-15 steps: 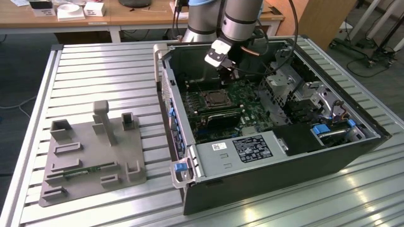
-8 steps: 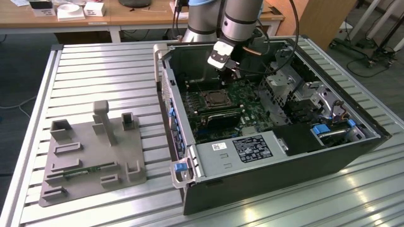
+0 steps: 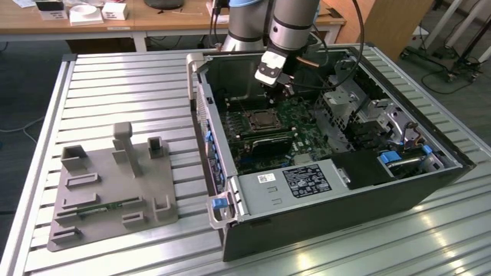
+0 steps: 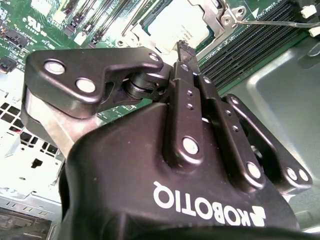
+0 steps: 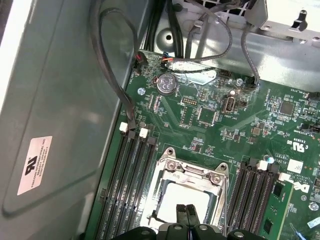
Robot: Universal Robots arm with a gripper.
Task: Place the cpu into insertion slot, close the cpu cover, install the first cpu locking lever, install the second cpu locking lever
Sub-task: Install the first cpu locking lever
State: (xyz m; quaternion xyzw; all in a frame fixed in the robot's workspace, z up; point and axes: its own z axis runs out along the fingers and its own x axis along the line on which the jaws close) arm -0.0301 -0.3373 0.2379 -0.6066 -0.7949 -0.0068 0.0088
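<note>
Inside the open computer case, the insertion slot (image 3: pixel 263 119) sits on the green board. The cpu (image 5: pixel 182 196) lies flat in it, its pale metal top (image 4: pixel 172 25) showing through the cut-out of the cpu cover (image 5: pixel 192 176), which lies down over the socket. A thin metal lever (image 4: pixel 270 22) runs out sideways from the socket corner over the memory slots. My gripper (image 5: pixel 188 212) hangs just above the cpu with its two black fingertips (image 4: pixel 181 46) pressed together and nothing between them. In the exterior view the gripper (image 3: pixel 286 91) is inside the case, slightly beyond the socket.
Long black memory slots (image 5: pixel 127 180) flank the socket on both sides. Black cables (image 5: pixel 112 75) loop along the grey case wall (image 5: pixel 55 100). A grey metal power supply (image 3: pixel 307 181) closes the case's near end. A grey fixture block (image 3: pixel 111 184) stands on the table at the exterior view's left.
</note>
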